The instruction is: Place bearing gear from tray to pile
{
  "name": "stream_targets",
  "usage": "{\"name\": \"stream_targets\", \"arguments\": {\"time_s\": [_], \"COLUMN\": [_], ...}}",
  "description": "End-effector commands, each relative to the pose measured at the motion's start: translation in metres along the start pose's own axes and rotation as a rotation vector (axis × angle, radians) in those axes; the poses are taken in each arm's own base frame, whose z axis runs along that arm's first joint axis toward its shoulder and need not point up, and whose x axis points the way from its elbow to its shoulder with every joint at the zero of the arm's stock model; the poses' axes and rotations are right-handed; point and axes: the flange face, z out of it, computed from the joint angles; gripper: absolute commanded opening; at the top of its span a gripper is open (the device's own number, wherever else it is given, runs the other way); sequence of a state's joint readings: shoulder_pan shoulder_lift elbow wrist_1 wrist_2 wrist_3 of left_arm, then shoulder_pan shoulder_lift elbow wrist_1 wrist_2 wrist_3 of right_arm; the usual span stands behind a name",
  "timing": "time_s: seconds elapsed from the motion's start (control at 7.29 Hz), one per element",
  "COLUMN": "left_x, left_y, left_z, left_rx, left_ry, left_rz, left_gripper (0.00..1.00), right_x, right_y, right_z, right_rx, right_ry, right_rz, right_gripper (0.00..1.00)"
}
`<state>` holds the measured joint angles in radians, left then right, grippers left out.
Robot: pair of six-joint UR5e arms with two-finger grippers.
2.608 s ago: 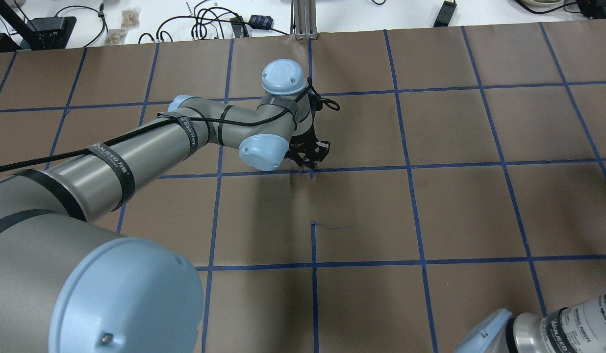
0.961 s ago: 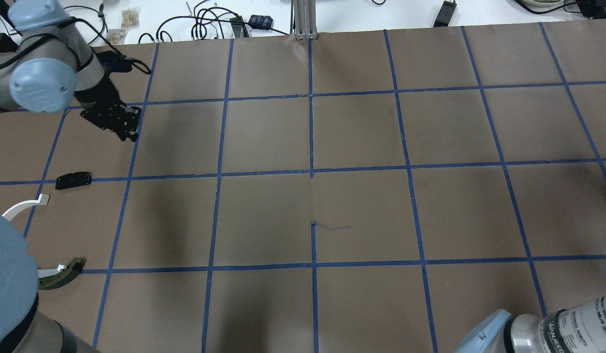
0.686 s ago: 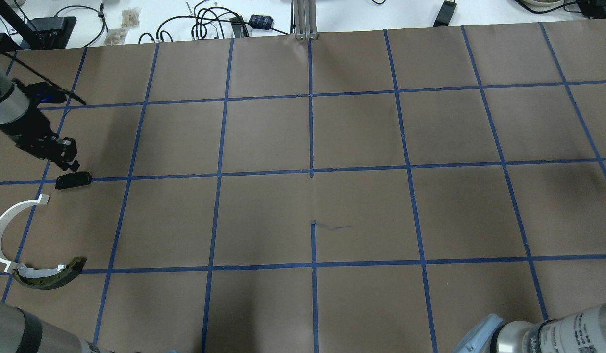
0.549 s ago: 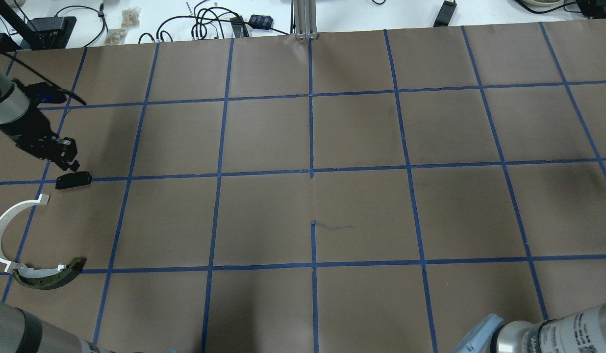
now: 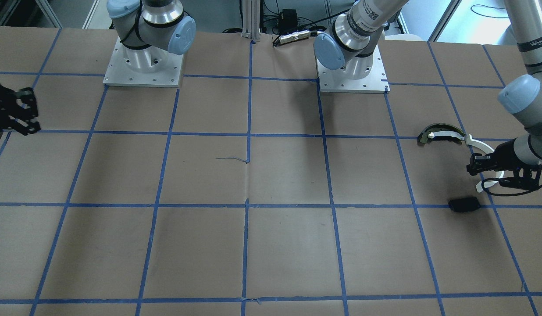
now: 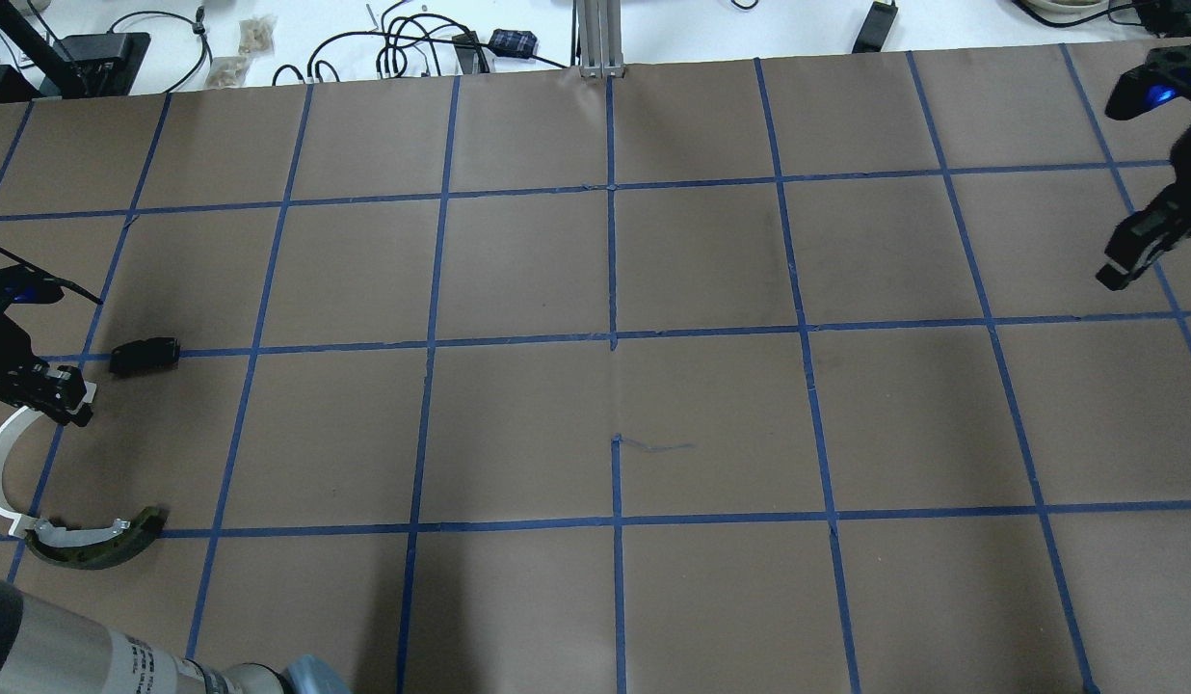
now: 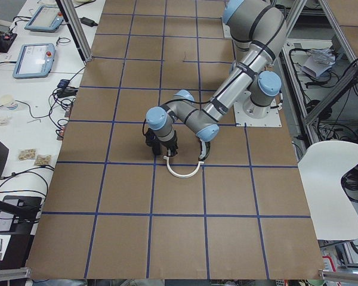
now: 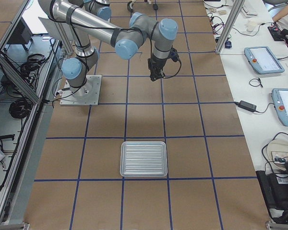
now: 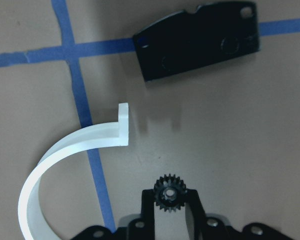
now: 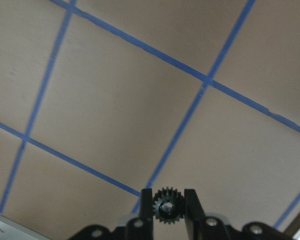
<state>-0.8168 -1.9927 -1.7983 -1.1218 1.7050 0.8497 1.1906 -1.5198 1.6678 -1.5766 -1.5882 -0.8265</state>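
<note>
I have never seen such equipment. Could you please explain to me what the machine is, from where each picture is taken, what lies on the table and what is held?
The machine is two robot arms, a left arm and a right arm, bolted to a brown table with blue tape lines. Four fixed cameras look from above, from the front and from both table ends. The two close-ups come from cameras on the wrists. The left gripper pinches a black gear next to the pile: a white plastic arc, a flat black plate and a dark curved piece. The right gripper pinches a second gear over the table. A ribbed metal tray lies near the table's end on the robot's right.
</note>
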Motion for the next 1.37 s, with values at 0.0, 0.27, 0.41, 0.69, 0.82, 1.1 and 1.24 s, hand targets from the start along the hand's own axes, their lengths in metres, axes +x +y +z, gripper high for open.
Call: {"name": "stream_targets", "arguments": {"time_s": [0.0, 0.27, 0.41, 0.69, 0.82, 1.1, 1.24], "left_x": [0.0, -0.001, 0.0, 0.004, 0.01, 0.025, 0.055], "left_y": [-0.002, -0.001, 0.0, 0.001, -0.003, -0.027, -0.047], "left_z": [0.014, 0.013, 0.011, -0.005, -0.02, -0.09, -0.114], "left_rx": [-0.009, -0.01, -0.014, -0.014, -0.012, 0.047, 0.072], "left_ry": [0.003, 0.002, 0.003, 0.002, -0.003, -0.071, -0.102], "left_rz": [0.008, 0.002, 0.039, 0.047, 0.053, 0.086, 0.084], "left_gripper": [0.0, 0.91, 1.0, 1.0, 1.0, 1.0, 1.0], "right_x": [-0.128, -0.225, -0.264, -0.326, -0.343, -0.347, -0.347], "right_y": [-0.07, -0.144, -0.176, -0.21, -0.223, -0.225, -0.224], "right_z": [0.015, 0.062, 0.09, 0.143, 0.165, 0.169, 0.168], "right_rx": [0.001, 0.092, 0.154, 0.209, 0.238, 0.25, 0.247], "right_ry": [-0.007, -0.012, -0.012, -0.033, -0.046, -0.038, -0.037], "right_rz": [0.178, 0.329, 0.404, 0.508, 0.561, 0.559, 0.564], "right_gripper": [0.25, 0.25, 0.25, 0.25, 0.25, 0.31, 0.5]}}
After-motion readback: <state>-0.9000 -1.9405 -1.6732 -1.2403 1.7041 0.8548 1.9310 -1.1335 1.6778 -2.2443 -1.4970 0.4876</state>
